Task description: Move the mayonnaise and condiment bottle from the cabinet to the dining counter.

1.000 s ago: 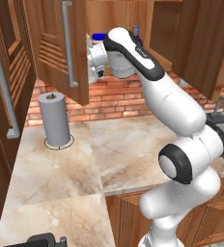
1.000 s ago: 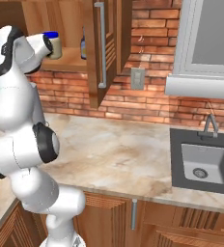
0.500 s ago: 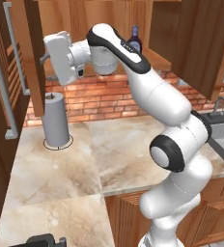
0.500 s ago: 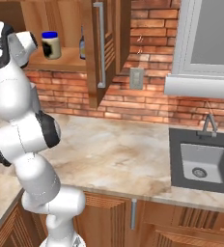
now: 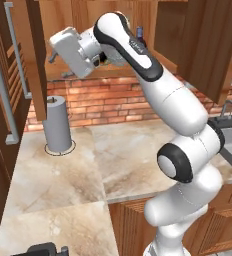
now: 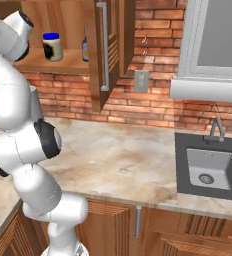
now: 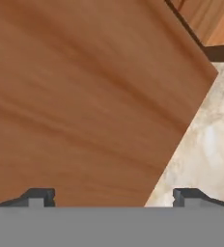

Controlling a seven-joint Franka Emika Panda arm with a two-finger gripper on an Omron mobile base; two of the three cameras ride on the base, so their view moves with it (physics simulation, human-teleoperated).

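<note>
The mayonnaise (image 6: 53, 46), a cream jar with a blue lid, stands on the open cabinet (image 6: 63, 66) shelf. To its right the dark condiment bottle (image 6: 85, 48) is half hidden by the right door; its cap (image 5: 139, 34) peeks over my arm. My gripper (image 5: 54, 56) is left of the shelf, facing the swung-out left cabinet door (image 5: 35, 60). In the hand view the gripper (image 7: 113, 195) is open and holds nothing, with the door's wood close ahead. The dining counter is out of view.
A grey paper-towel roll (image 5: 57, 125) stands on the marble worktop (image 5: 63, 180) below my hand. The right cabinet door with its grey bar handle (image 6: 104, 47) hangs open. A sink (image 6: 208, 165) and faucet sit at the right, under a window.
My hand has swung left, away from the shelf with the jar, and the left cabinet door now stands wider open. The jar and bottle have not moved.
</note>
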